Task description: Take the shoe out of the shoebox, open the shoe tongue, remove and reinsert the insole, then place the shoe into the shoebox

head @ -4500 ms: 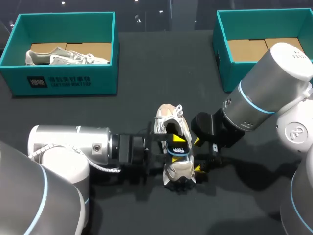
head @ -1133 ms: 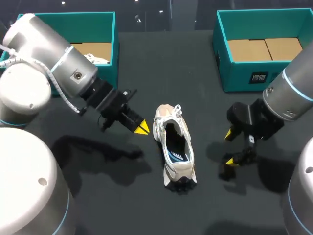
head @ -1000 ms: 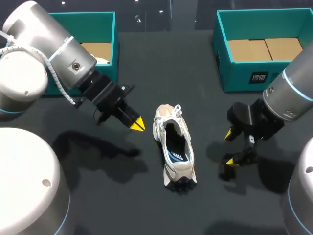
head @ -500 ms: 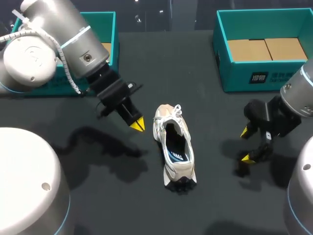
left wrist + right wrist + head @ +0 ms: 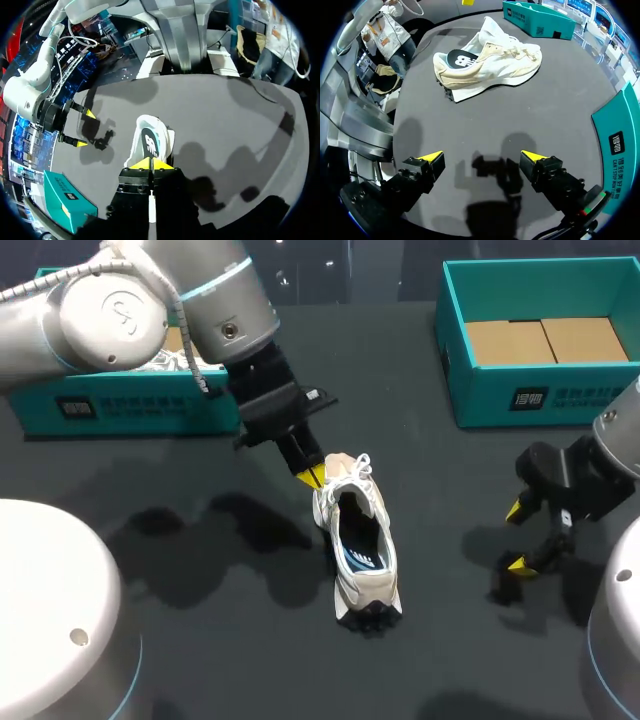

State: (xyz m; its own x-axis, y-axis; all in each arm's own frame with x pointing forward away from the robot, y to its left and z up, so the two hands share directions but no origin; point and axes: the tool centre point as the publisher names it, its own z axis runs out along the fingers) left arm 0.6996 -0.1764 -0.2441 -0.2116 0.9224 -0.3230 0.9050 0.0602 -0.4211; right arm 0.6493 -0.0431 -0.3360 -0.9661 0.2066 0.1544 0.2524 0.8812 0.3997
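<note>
Already the shoe (image 5: pixel 357 540) lies out on the table (image 5: pixel 430 480), its insole apparently inside, so I judge only pressing it down and boxing remain. The left gripper (image 5: pixel 312 475), tips pinched together and empty, is at the shoe's toe. The right gripper (image 5: pixel 517 537), spread wide and empty, is well apart from the shoe.

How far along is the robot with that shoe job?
Done: the shoe sits out on the table, insole inside; whether it was pulled out yet, I can't tell. In hand: the left gripper, shut, is at the shoe's lace end; the right gripper hangs open, apart. Left: pressing the insole down, then putting the shoe into the empty shoebox.
</note>
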